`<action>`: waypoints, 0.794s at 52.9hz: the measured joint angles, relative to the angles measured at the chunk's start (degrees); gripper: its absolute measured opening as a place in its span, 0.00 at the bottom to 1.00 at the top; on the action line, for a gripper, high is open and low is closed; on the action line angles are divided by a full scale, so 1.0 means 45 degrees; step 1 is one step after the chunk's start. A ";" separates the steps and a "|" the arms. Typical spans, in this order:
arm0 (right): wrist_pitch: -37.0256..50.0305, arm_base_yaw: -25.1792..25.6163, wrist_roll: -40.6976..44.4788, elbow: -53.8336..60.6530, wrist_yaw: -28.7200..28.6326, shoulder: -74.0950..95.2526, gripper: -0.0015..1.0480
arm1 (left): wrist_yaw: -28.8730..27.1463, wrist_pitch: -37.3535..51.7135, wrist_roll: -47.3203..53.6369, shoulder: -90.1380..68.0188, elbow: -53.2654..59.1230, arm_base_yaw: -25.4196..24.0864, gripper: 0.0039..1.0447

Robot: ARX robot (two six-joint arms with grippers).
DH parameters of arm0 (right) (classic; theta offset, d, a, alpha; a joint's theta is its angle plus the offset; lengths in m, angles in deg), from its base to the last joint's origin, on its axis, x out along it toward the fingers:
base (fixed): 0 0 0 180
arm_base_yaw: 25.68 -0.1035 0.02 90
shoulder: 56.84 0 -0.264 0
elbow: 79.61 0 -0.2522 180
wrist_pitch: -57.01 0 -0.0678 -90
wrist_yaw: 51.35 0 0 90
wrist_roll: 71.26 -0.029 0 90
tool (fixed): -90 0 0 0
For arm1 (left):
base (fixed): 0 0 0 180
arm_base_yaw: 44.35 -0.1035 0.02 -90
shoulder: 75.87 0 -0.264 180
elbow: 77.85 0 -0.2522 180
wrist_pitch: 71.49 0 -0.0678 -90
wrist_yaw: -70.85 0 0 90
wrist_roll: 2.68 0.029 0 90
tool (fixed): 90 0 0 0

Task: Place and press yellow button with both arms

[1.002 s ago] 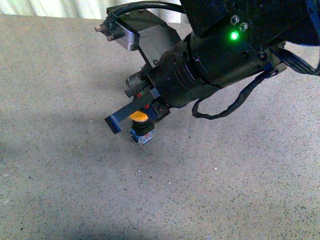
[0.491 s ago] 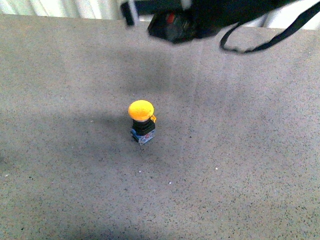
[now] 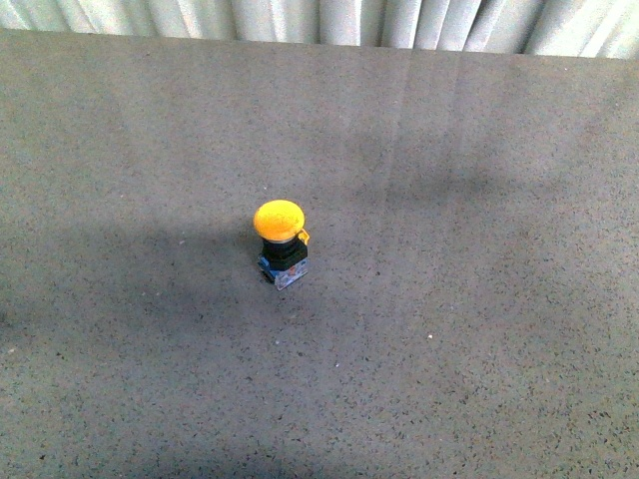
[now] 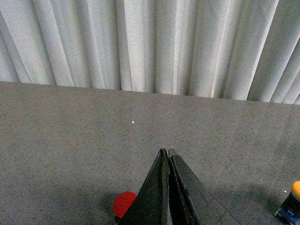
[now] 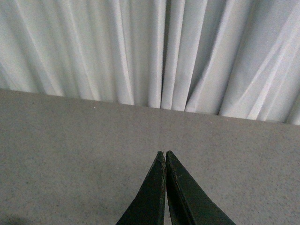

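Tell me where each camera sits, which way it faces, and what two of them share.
Front: on the body, looking down at the yellow button upright on the table; no arm shows.
Left wrist: over the shut left gripper toward the curtain.
Right wrist: over the shut right gripper, same curtain.
Shared: front and left wrist both show the button.

You're looking at a staged test setup, likely a lab. A speckled grey surface [image 3: 479, 329] meets pleated white curtains [image 5: 150, 51]. Nothing homely shows.

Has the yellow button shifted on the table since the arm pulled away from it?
No. The yellow button stands upright at the same spot on the table, equally far from the curtain edge as before.
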 joint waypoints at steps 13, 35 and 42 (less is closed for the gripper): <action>-0.0311 0.0850 0.0000 0.2064 -0.0840 -0.2399 0.01 | 0.0000 0.0000 0.0000 0.0000 0.0000 0.0000 0.01; -0.1681 0.2225 -0.0005 0.4172 -0.2215 -0.5833 0.01 | 0.0000 0.0000 0.0000 0.0000 0.0000 0.0000 0.01; -0.2846 0.2239 -0.0015 0.4235 -0.2210 -0.7189 0.01 | 0.0000 0.0000 0.0000 0.0000 0.0000 0.0000 0.01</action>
